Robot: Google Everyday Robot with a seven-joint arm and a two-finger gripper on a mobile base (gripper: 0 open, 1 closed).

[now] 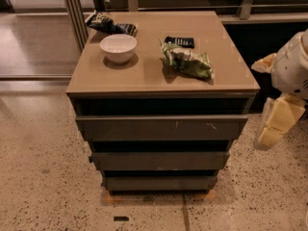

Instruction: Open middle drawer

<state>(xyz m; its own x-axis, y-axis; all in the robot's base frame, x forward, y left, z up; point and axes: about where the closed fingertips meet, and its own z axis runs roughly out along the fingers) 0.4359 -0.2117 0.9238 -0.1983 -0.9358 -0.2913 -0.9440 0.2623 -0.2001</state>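
Cabinet point(161, 143) stands on speckled floor point(43, 186) in the camera view. On its tabletop point(144, 78), a white bowl point(118, 47) sits near the back left corner, with a black snack bag point(109, 25) right at that corner. A green bag point(187, 61) lies toward the right edge, a dark packet point(179, 42) just behind it. Below the front edge come three fronts: the scratched top drawer point(161, 127), the middle drawer point(159, 160) under it, and the bottom drawer point(159, 182). The gripper point(272, 126) hangs beyond the right edge, above tabletop level, apart from the cabinet; I cannot tell whether it is spread or closed.
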